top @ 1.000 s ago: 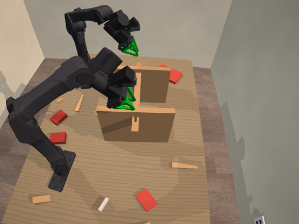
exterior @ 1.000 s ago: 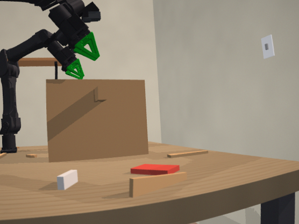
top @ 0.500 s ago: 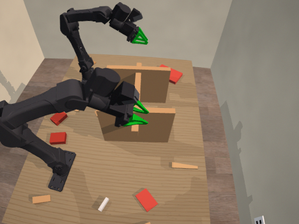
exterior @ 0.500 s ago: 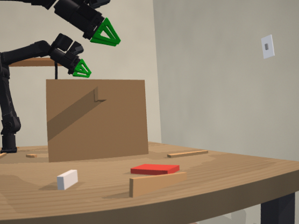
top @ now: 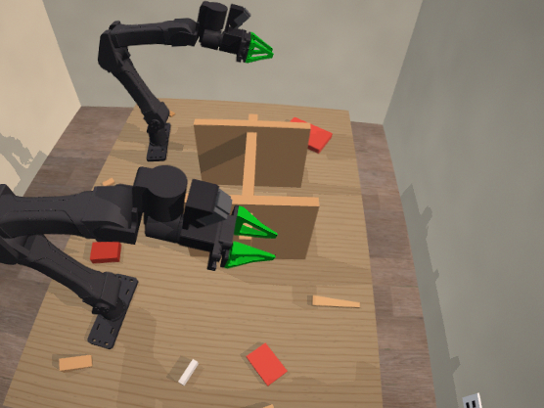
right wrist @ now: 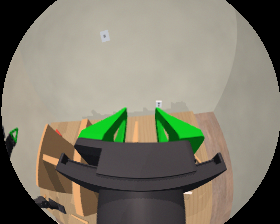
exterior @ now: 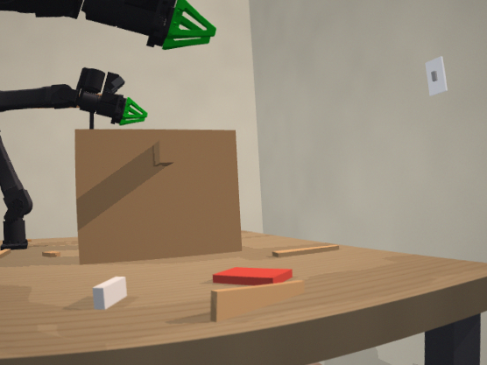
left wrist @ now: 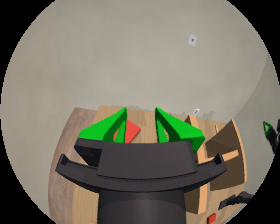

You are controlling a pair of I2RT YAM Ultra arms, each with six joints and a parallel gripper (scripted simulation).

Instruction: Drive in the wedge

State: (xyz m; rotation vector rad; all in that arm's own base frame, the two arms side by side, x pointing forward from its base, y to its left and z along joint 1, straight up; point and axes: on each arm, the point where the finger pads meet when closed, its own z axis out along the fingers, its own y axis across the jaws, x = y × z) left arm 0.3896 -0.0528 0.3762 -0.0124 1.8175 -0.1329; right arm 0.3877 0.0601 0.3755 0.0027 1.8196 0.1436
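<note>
My left gripper [top: 272,54] [exterior: 146,115] [left wrist: 141,111] is open and empty, high above the table. My right gripper [top: 276,246] [exterior: 212,36] [right wrist: 141,111] is open and empty, raised in front of the near board in the top view. The far board [top: 284,158] [left wrist: 202,190] and near board [top: 294,226] [exterior: 193,202] [right wrist: 84,200] stand upright, joined by the rail [top: 249,162]. A rail stub [top: 252,117] sticks out beyond the far board. My right fingers partly cover the near end; its slot and any wedge there cannot be made out. A wedge [top: 336,301] [exterior: 307,250] [right wrist: 136,131] lies on the table.
Red blocks [top: 106,251] [top: 266,364] [top: 318,137] lie around the boards. A white block [top: 188,372] [exterior: 110,292], a tan block [top: 75,362] and a tapered tan piece [exterior: 254,300] are near the front. The right arm's base [top: 110,319] stands on the left side.
</note>
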